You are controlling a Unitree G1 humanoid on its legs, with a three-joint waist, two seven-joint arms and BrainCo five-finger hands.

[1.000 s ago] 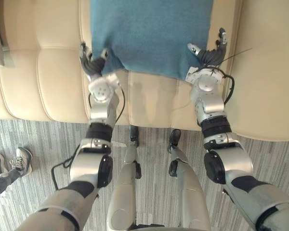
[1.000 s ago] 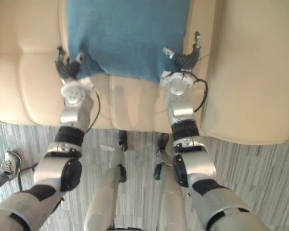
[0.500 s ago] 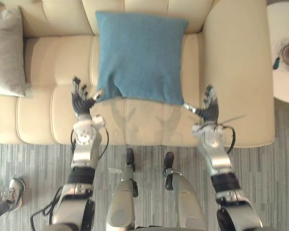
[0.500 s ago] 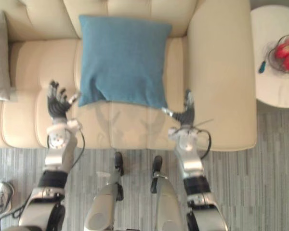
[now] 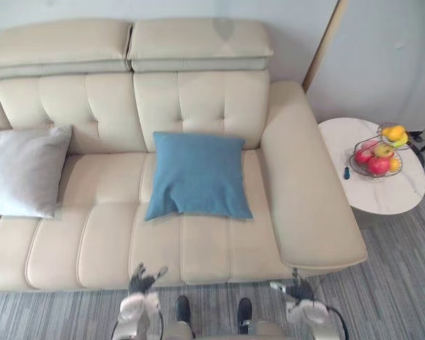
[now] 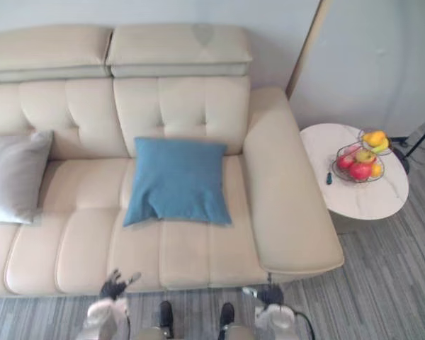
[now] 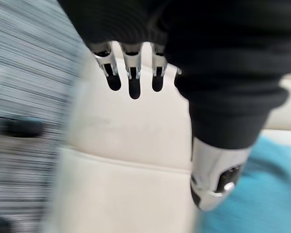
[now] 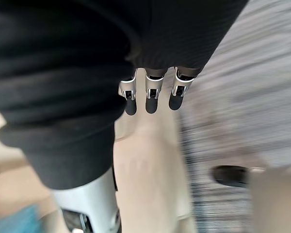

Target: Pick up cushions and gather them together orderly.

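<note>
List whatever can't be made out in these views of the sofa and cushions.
- grey cushion: left part cut off by the picture edge in both eye views.
- small dark object on the side table: too small to identify, left eye view.
- blue cushion: a blurred smear in the left wrist view, beyond the left hand.

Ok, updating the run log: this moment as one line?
blue cushion: on sofa seat, unheld | grey cushion: sofa's left end | left robot hand: open, empty | right robot hand: open, empty
</note>
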